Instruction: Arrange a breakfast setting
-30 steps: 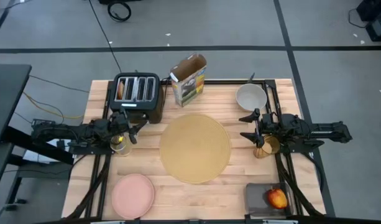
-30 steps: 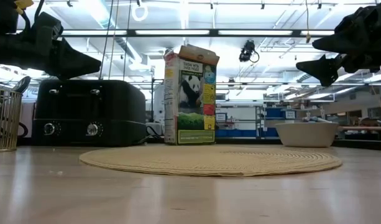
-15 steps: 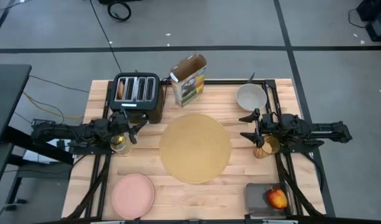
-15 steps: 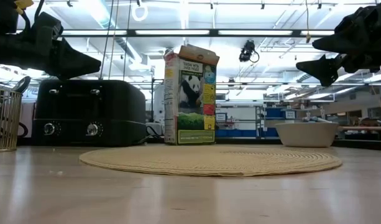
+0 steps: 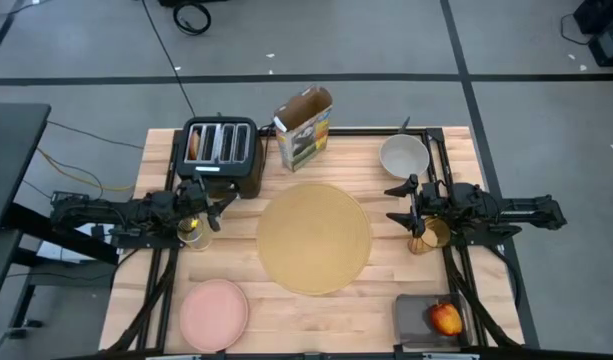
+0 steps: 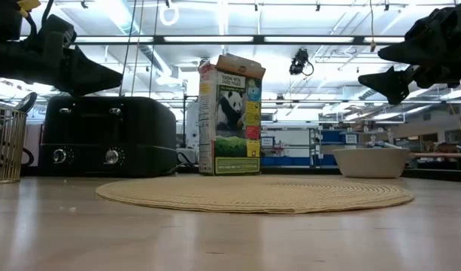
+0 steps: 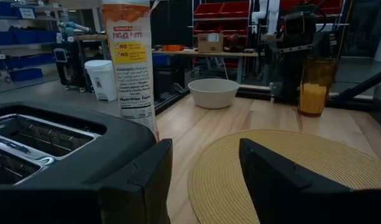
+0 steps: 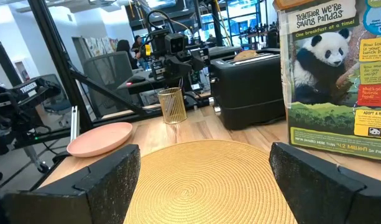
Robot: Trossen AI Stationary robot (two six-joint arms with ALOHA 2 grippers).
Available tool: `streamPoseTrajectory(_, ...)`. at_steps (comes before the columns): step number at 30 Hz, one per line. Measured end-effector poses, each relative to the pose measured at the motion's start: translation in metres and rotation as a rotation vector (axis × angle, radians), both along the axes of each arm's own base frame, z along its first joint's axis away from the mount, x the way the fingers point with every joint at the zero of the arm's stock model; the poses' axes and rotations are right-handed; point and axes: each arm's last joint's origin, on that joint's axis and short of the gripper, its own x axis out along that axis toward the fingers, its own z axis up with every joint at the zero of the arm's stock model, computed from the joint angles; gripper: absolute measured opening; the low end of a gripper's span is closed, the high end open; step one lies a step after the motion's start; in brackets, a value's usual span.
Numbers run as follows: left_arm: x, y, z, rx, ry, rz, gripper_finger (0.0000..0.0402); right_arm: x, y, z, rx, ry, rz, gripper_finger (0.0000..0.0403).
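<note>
A light wooden tabletop (image 5: 306, 310) stands in a large workshop. Left to right: the left gripper (image 5: 218, 212) hovers beside the black toaster (image 5: 220, 152), fingers (image 7: 140, 180) partly open and empty. The pink plate (image 5: 214, 314) waits at the near left corner. The round tan placemat (image 5: 314, 237) lies bare at centre, a cereal box (image 5: 304, 128) behind it. The pale grey bowl (image 5: 403, 155), amber tumbler (image 5: 433, 237) and red apple (image 5: 446, 319) sit right. The right gripper (image 5: 404, 203) hovers near the tumbler, fingers (image 8: 109, 174) wide and empty. Nothing seems set yet.
</note>
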Motion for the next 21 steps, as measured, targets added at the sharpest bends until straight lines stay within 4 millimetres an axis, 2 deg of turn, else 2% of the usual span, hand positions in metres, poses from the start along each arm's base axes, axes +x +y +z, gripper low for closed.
streamPoseTrajectory(13,0.0,0.0,0.003,-0.012,-0.039,0.0,0.0192,0.0,0.0,0.0,0.0,0.0,0.0,0.036)
streamPoseTrajectory(17,0.0,-0.002,0.014,-0.295,-0.283,-0.081,0.0192,0.0,0.0,0.0,0.0,0.0,0.0,0.036)
streamPoseTrajectory(21,-0.001,-0.001,0.018,-0.48,-0.408,-0.068,0.0192,0.0,0.0,0.0,0.0,0.0,0.0,0.036)
